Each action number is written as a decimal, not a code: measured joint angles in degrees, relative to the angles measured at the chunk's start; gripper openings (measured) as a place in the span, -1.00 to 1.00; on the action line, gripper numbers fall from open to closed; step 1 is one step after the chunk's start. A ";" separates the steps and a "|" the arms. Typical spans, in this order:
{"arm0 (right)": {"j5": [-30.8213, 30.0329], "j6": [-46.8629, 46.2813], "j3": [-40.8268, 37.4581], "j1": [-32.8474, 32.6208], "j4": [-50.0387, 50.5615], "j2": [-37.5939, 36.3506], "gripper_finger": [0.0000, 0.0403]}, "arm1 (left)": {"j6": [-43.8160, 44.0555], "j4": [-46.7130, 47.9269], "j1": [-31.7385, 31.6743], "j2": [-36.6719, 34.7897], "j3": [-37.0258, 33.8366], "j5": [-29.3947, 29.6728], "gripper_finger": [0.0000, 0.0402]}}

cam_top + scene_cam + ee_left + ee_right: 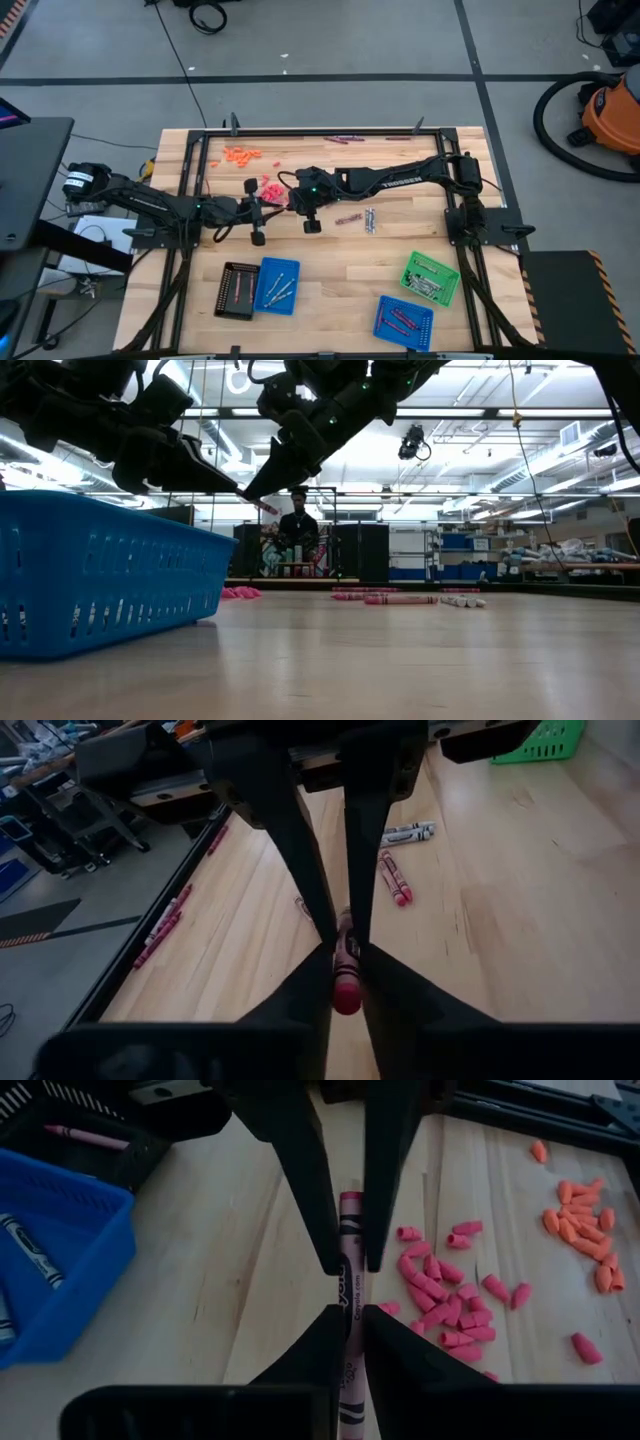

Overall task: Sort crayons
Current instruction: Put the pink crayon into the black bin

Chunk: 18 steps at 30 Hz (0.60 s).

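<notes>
While both met: the left tool (342, 952) and right tool (346, 1290) each clenched one red-pink crayon (348, 1295) above mid-desk (330, 285).
Risk: pulling apart could snap or drop it.

Both pincers meet above the table (330, 280), four trays (277, 285) lying nearer its front edge.

Left tool (262, 205) and right tool (291, 199) tip to tip, both pinched nearly closed.
</notes>
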<state>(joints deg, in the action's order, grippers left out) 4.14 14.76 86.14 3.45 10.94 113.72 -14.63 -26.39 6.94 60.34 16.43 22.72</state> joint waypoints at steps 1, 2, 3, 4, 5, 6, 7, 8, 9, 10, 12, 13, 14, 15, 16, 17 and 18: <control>0.00 0.02 0.01 -0.02 0.02 -0.01 -0.75 | 0.00 0.03 0.00 0.00 0.00 -0.10 -0.76; -0.01 0.01 0.01 -0.03 0.04 -0.01 -0.74 | 0.00 0.05 0.00 0.00 0.00 -0.11 -0.80; -0.02 0.01 0.01 -0.06 0.07 -0.01 -0.73 | 0.00 0.07 0.00 0.00 0.00 -0.11 -0.85; -0.02 -0.13 0.01 -0.08 0.11 -0.01 -0.73 | 0.00 0.07 0.00 0.00 0.00 -0.09 -0.88; -0.02 -0.50 0.01 -0.10 0.14 -0.01 -0.72 | 0.00 0.06 0.02 0.00 0.00 -0.09 -0.88; -0.02 -0.97 0.01 -0.11 0.23 -0.01 -0.72 | 0.01 0.08 0.02 0.00 0.01 -0.10 -0.88; -0.02 -1.18 0.01 -0.11 0.47 -0.03 -0.71 | 0.09 0.20 0.02 0.00 0.09 -0.10 -0.88; -0.02 -1.33 0.01 -0.11 1.13 -0.35 -0.70 | 0.57 0.52 0.02 -0.01 0.31 -0.11 -0.88; -0.10 -1.57 0.01 -0.13 2.33 -0.82 -0.68 | 1.37 1.25 0.09 -0.06 0.75 -0.10 -0.88; -0.16 -2.09 0.01 -0.21 3.15 -1.41 -0.67 | 2.11 2.25 0.35 -0.11 1.38 0.07 -0.87; -0.47 -3.17 0.01 -0.53 5.17 -2.82 -0.62 | 3.82 6.11 0.83 -0.17 2.71 0.35 -0.84; -0.70 -3.65 0.03 -0.81 5.98 -3.57 -0.59 | 5.07 8.96 1.08 -0.15 3.49 0.38 -0.82; -1.19 -4.03 0.03 -1.09 7.23 -4.24 -0.57 | 6.46 11.59 1.41 -0.13 4.39 0.59 -0.81; -1.56 -4.29 0.05 -1.30 8.60 -4.79 -0.54 | 7.96 14.05 1.73 -0.13 5.44 0.69 -0.81; -2.25 -4.65 0.07 -1.59 9.81 -5.26 -0.51 | 9.44 16.45 2.09 -0.13 6.58 0.68 -0.81; -3.15 -5.18 0.07 -1.94 11.32 -5.55 -0.48 | 11.19 19.28 2.57 -0.13 7.74 0.70 -0.81; -4.24 -5.84 0.07 -2.25 12.80 -5.76 -0.46 | 12.97 22.46 3.13 -0.13 8.96 0.69 -0.81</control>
<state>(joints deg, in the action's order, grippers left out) -0.10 8.92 86.21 1.19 23.74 107.96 -1.66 -3.93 10.07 60.20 25.39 23.41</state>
